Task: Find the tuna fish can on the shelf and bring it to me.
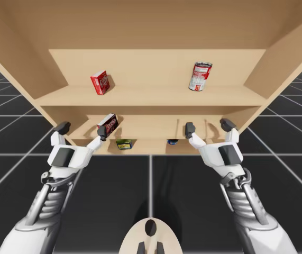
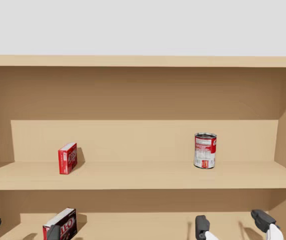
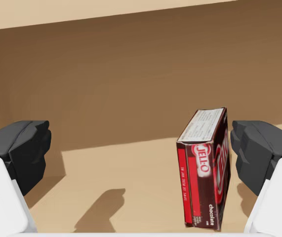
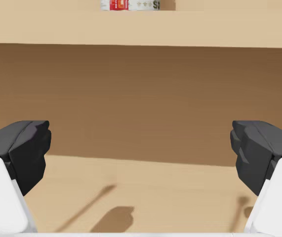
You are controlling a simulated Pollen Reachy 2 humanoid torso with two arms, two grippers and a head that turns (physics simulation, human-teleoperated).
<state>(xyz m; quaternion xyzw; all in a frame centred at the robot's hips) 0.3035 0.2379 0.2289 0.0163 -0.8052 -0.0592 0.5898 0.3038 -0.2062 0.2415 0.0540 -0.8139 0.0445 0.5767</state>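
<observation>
Possibly the small blue thing [image 1: 172, 141] on the lowest shelf [image 1: 148, 143] is the tuna can — half hidden. My left gripper [image 1: 82, 129] and right gripper [image 1: 208, 127] gape wide, empty; the left could topple the dark red box [image 3: 205, 173].

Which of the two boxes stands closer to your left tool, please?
The dark box on the lower shelf, ahead of my left tool; the red box stands higher.

High view: low in the light wooden shelf unit [image 1: 151, 69], a small yellow-green thing [image 1: 123, 143] and a small blue thing [image 1: 172, 141] are mostly hidden by a board, so I cannot name them.

Head view: the dark red cardboard box [image 2: 61, 225] is cut off at the bottom edge.

Right wrist view: the red-and-white metal can [image 4: 130, 5] is cut off, leaving just its base.
</observation>
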